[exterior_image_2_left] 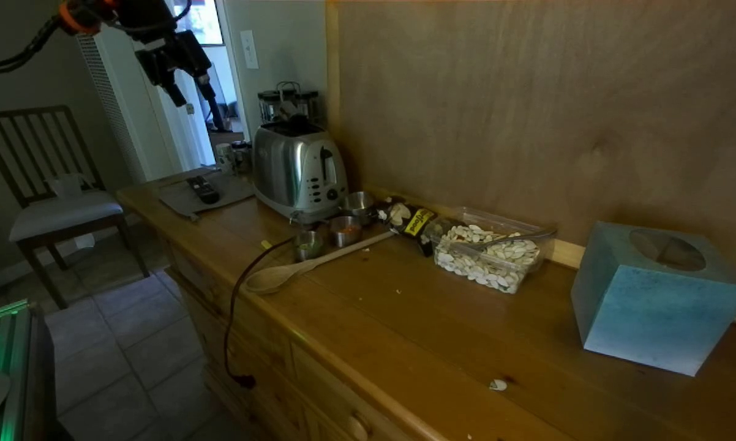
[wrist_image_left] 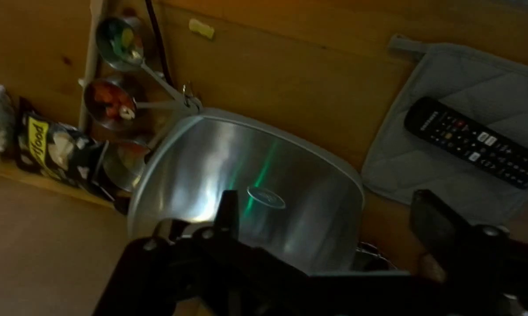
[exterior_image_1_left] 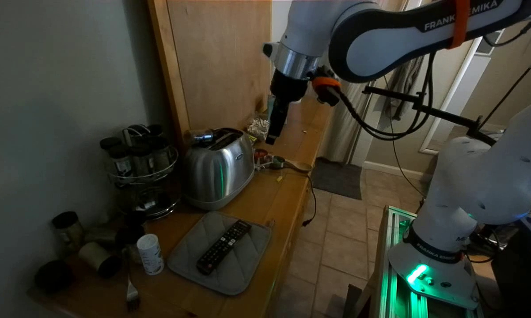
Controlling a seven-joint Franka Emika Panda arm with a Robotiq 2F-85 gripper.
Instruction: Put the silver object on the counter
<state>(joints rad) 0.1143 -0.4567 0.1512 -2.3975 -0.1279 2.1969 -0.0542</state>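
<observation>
In an exterior view, a small silver piece lay on top of the toaster, on the side nearer the spice rack. I took it for the task's thing; the toaster was silvery too, but it already stood on the desk. The claw pointed down, away from the rack side and apart from the toaster. That angle hid how far it was spread.

In an exterior view, the fingers stood well apart, nothing held between them. The toaster's top was too dark there for me to pick out the silver piece. The desk ran on past the spoon to the tissue box; I judged that stretch a good spot for setting it down.

In the wrist view, the claw was wide, the toaster's face showing beyond the gap. Its black bulk hid much of the toaster's top, so I couldn't place the silver piece.

The step in hand seemed to be the approach, the grasp not yet made. The next move called for shifting the claw rackward to straddle the piece, then lowering without bumping the toaster and closing gently.
</observation>
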